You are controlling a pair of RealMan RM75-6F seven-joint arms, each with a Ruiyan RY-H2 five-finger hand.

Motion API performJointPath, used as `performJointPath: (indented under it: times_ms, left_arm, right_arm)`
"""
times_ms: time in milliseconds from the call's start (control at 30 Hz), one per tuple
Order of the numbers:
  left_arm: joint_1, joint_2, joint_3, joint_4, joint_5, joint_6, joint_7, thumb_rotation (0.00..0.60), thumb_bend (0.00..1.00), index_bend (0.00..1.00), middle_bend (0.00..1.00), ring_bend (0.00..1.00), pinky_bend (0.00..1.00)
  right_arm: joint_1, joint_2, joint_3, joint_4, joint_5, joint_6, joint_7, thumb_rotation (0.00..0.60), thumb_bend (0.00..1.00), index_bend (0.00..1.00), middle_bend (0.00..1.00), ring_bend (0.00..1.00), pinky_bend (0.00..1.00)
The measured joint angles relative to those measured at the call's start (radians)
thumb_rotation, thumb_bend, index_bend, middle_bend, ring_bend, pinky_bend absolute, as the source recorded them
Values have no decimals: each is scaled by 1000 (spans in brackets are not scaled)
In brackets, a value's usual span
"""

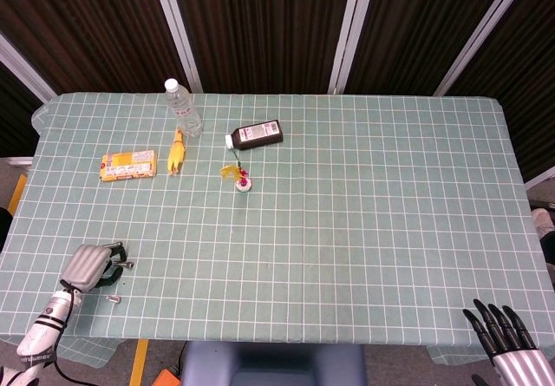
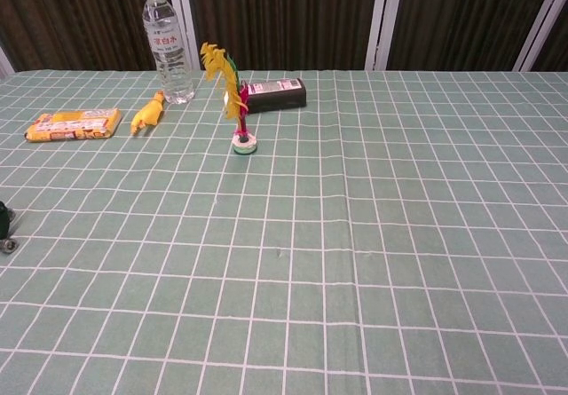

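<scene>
My left hand [image 1: 89,267] rests low over the table's front left corner, silver back up, dark fingers bent loosely with a small metal piece between them. In the chest view only a dark fingertip [image 2: 3,218] shows at the left edge. Another small metal piece [image 1: 113,298] lies on the cloth just beside that hand. My right hand [image 1: 503,338] hangs off the table's front right corner, fingers stretched and apart, holding nothing. It does not show in the chest view.
At the back left stand a clear water bottle [image 1: 184,108], a yellow snack pack [image 1: 128,165], a small yellow toy [image 1: 176,153], a dark bottle on its side and a feathered shuttlecock [image 2: 232,102]. A green checked cloth covers the table [image 1: 364,221].
</scene>
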Motion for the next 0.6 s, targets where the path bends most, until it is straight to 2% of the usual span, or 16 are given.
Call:
performJointPath:
  times_ms: [433,600]
  left_arm:
    - [4,6,-9,8,-14,8,-5,600,412,582,1000,1000,1000]
    - [9,30,-6,-16,1,40,11,600,410,580,1000,1000,1000]
  right_arm:
    - [1,1,-3,1,-2,-4,-4,600,180,0,0,0,0]
    - [2,3,-3,0,-1,-6,-5,600,180,0,0,0,0]
